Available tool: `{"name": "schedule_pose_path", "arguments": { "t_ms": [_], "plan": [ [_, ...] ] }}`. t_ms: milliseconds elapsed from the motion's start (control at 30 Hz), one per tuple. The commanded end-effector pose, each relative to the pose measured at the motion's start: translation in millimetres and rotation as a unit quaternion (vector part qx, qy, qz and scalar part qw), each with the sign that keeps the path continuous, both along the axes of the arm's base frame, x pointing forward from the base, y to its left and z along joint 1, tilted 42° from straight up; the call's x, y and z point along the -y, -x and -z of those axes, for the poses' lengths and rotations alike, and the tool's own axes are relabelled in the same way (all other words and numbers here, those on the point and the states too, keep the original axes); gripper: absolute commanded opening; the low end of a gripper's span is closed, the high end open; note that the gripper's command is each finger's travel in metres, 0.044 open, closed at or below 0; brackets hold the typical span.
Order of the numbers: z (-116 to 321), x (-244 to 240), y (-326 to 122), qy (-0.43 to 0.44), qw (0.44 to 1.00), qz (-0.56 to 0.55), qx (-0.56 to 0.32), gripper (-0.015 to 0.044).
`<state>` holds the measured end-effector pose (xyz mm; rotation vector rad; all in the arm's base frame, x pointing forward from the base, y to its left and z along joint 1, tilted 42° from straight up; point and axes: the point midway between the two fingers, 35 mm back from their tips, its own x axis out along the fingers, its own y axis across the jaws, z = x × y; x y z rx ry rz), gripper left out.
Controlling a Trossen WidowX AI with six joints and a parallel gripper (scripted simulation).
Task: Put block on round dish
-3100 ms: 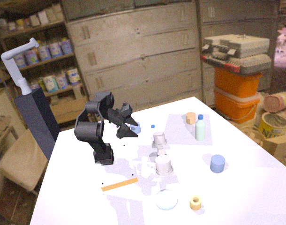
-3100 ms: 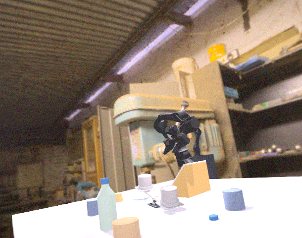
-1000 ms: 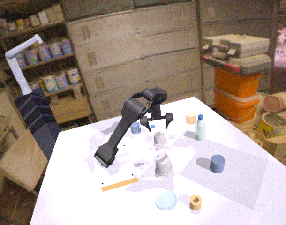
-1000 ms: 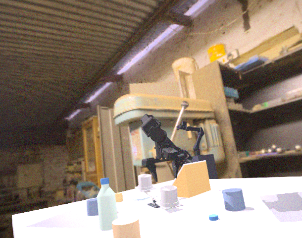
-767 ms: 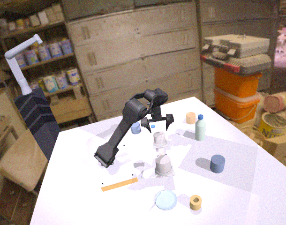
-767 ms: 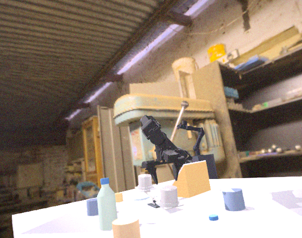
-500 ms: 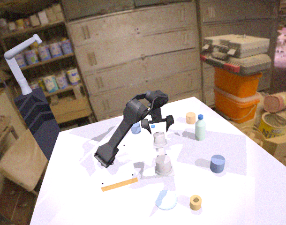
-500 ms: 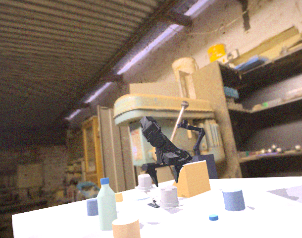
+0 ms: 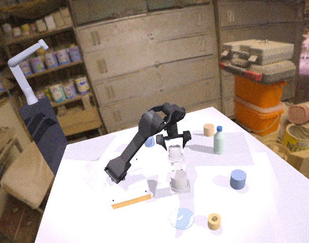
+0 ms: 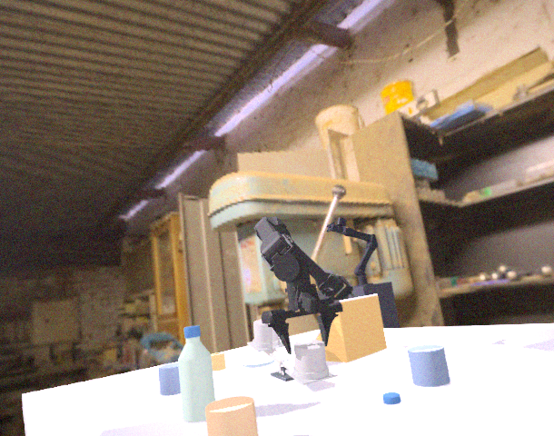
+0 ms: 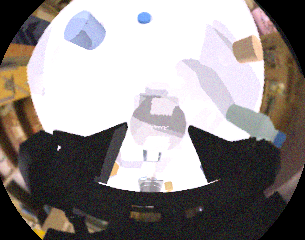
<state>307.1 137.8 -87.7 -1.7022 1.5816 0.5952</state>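
Two grey-white cups stand on the ends of the small balance (image 9: 177, 166) (image 11: 152, 155). My gripper (image 9: 175, 148) (image 10: 308, 348) (image 11: 159, 126) is open and empty, pointing down over the far cup (image 9: 175, 152) (image 10: 311, 361) (image 11: 154, 135). Its fingertips are on either side of that cup's upper part; contact cannot be told. The other cup (image 9: 179, 180) (image 10: 263, 334) (image 11: 150, 185) stands nearer the round dish. The pale blue round dish (image 9: 186, 220) (image 10: 258, 362) has no cup above it. The block is visible.
A green bottle (image 9: 219, 144) (image 10: 196, 384) (image 11: 248, 119) and a peach cylinder (image 9: 208, 130) (image 10: 232, 418) stand to one side. Blue cylinders (image 9: 237, 179) (image 9: 149, 142), a tan ring (image 9: 214, 225), a blue cap (image 10: 391, 398) and an orange-sided wedge (image 10: 361, 328) are also on the table.
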Motion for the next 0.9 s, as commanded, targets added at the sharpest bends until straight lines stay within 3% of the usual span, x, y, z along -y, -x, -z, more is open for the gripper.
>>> {"name": "schedule_pose_path", "arguments": {
  "t_ms": [0,533,633,867],
  "plan": [
    [6.3,5.0,0.5,0.004,1.0,-0.003,-0.004,0.044],
    [22.9,20.9,-1.7,0.005,1.0,-0.004,-0.003,0.044],
    [22.9,20.9,-1.7,0.005,1.0,-0.004,-0.003,0.0361],
    [22.9,20.9,-1.7,0.005,1.0,-0.004,-0.003,0.0315]
  ]
}}
